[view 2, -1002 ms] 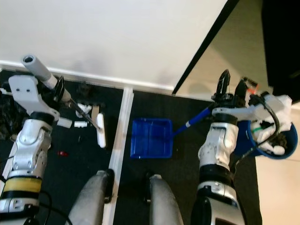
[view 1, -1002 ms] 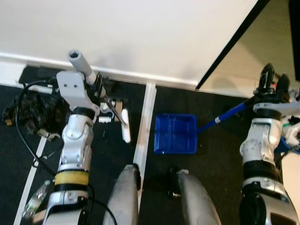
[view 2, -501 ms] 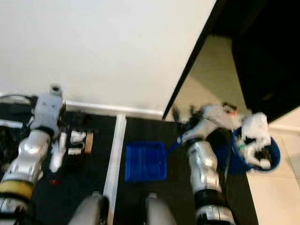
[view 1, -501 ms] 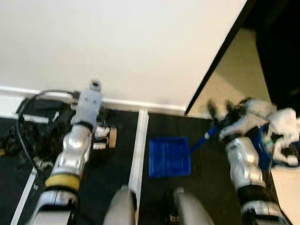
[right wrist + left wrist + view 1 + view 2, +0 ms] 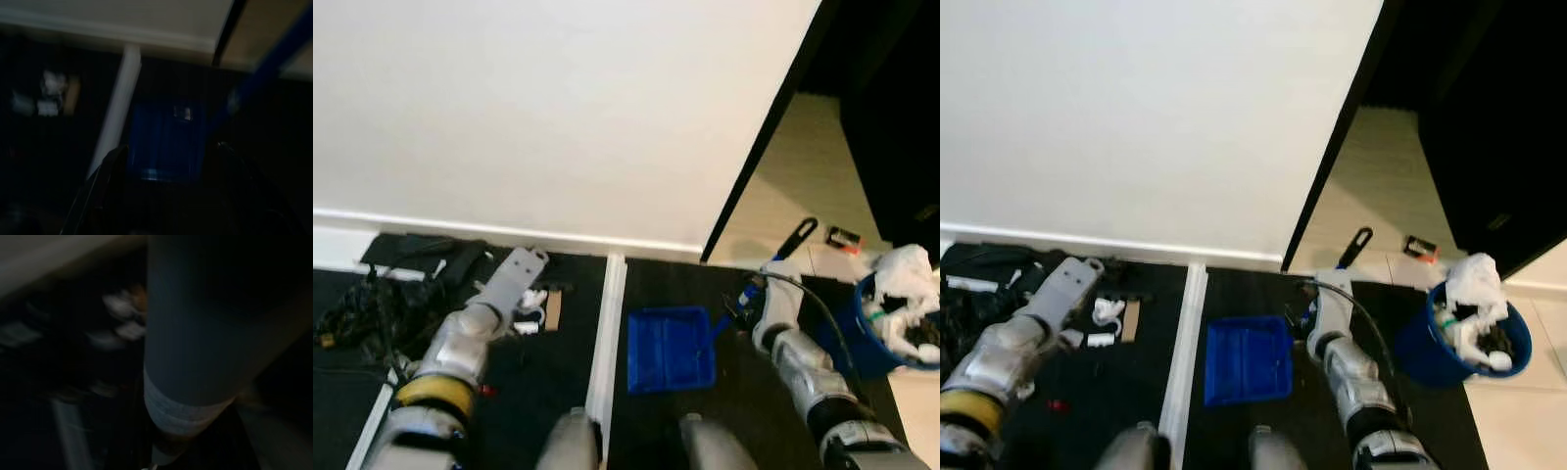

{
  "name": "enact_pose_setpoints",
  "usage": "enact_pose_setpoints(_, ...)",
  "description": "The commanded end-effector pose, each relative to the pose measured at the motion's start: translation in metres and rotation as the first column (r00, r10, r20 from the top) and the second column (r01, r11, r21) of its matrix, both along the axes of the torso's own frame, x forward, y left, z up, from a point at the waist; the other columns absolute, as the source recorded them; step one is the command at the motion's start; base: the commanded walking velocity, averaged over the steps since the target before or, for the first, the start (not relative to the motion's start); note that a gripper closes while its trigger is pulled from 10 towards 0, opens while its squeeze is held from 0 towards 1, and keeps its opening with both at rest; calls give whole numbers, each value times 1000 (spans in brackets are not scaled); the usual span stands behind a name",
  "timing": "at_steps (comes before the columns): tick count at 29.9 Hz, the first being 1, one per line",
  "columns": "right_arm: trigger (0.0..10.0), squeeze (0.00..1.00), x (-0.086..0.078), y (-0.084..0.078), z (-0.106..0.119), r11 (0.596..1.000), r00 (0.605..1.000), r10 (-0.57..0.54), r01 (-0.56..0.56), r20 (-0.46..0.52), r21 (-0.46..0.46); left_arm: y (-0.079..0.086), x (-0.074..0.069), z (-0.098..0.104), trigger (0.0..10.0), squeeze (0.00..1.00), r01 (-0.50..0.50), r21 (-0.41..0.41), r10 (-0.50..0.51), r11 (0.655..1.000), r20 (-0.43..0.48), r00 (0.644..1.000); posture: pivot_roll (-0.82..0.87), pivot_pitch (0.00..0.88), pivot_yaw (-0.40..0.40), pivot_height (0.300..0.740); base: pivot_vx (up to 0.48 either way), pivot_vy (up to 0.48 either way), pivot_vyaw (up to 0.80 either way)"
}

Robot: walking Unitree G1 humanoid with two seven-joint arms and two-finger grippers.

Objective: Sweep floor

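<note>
floor [image 5: 754, 411] is dark matting cut by a white strip [image 5: 604, 333], the landmark here; it runs out to the white wall [image 5: 558, 108]. just right of the strip lies a blue dustpan [image 5: 671, 350], judged light stiff plastic, best held by its blue handle [image 5: 264, 73]. the right gripper [image 5: 754, 294] sits by the middle of that handle; whether it pinches it i cannot tell. left of the strip, the left gripper [image 5: 524, 264], fingers unreadable, hovers over small white scraps [image 5: 1105, 313], which look light, loose, easily scattered. a grey pole [image 5: 195, 333] fills its wrist view.
</note>
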State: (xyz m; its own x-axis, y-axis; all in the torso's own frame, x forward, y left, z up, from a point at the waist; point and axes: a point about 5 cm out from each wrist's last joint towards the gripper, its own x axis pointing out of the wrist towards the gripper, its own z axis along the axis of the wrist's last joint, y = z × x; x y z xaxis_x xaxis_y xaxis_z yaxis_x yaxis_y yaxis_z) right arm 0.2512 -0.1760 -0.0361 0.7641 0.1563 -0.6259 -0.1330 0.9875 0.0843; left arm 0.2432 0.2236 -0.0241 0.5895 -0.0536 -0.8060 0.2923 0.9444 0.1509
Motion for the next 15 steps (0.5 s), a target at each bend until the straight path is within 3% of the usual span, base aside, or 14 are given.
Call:
enact_pose_setpoints(1, 10000, 0, -26, -5, -23, 998, 980, -51, 43, -193, -49, -4, -43, -38, 10000, 0, -150, -18, 142, 989, -221, 965, 124, 0, -70, 740, 0, 0, 0)
enact_pose_setpoints(5, 10000, 0, -41, -10, -32, 993, 963, -115, 114, -242, -21, 2, -73, -54, 10000, 0, -231, 39, 231, 972, -322, 918, 124, 0, -71, 740, 0, 0, 0)
enact_pose_setpoints(8, 10000, 0, -44, -12, -34, 991, 957, -134, 133, -257, -21, 5, -80, -56, 10000, 0, -230, 62, 236, 971, -363, 901, 124, 0, -72, 740, 0, 0, 0)
enact_pose_setpoints(11, 10000, 0, -51, -14, -39, 987, 943, -159, 161, -292, -19, 11, -94, -61, 10000, 0, -166, 114, 200, 979, -435, 878, 126, 0, -70, 740, 0, 0, 0)
enact_pose_setpoints(15, 10000, 0, -62, -17, -45, 986, 929, -165, 161, -331, -39, 18, -96, -63, 10000, 0, -218, 132, 252, 967, -352, 901, 127, 0, -73, 740, 0, 0, 0)
